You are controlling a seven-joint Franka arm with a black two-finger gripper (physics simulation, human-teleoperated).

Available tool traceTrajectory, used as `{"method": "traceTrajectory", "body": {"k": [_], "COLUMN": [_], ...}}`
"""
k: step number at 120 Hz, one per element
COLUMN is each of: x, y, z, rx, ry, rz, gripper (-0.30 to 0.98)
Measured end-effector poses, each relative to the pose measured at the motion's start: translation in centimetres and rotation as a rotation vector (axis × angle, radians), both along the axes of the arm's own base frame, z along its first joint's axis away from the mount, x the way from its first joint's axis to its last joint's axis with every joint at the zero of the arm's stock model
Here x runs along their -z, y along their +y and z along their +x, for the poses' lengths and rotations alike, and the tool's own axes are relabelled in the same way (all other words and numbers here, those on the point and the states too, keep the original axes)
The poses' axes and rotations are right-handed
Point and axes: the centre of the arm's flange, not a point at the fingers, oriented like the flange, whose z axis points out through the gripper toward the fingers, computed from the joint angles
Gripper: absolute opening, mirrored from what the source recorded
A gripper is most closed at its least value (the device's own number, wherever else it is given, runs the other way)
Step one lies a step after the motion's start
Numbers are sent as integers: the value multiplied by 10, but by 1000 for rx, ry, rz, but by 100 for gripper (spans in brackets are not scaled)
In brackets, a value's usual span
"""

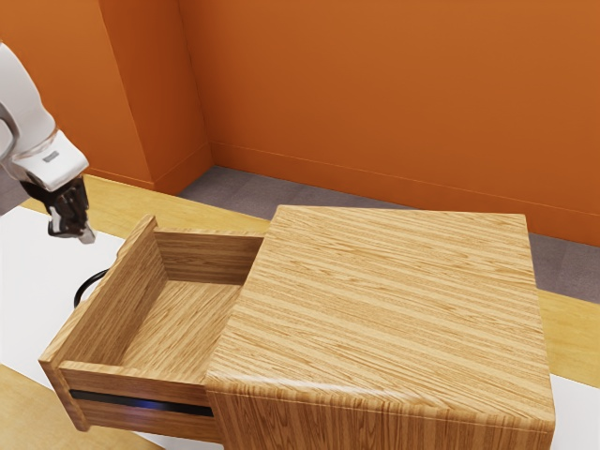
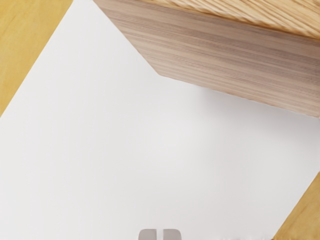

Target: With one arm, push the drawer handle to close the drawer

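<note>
Below and apart from claw (image 1: 75, 232) | black handle (image 1: 79, 290) | tips pressed together (drawer (image 1: 178, 328) open)

There is one wooden cabinet (image 1: 394, 300), with one drawer (image 1: 141, 381). That drawer counts one front panel (image 1: 127, 295), two side walls (image 1: 211, 258), one bottom (image 1: 183, 323), one curved black handle (image 1: 79, 290) and one black strip (image 1: 141, 404). One robot arm (image 1: 25, 103) bears one gripper (image 1: 86, 233), which has two jaws. Beneath are one yellow wooden tabletop (image 1: 131, 206) and one white sheet (image 2: 125, 150). Three orange wall faces (image 1: 394, 94) and one grey floor (image 1: 248, 189) make up the room.
</note>
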Motion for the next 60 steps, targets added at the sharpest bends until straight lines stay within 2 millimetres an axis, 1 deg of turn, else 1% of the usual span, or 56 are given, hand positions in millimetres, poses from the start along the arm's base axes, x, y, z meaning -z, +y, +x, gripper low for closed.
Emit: {"method": "traceTrajectory", "body": {"k": [30,44,60], "x": [19,22,23], "y": [-6,-8,-16], "z": [-18,-26,-35], "rx": [121,164,216], "ry": [14,16,12], "rz": [3,3,-2], "gripper": [-10,-10,-10]}}
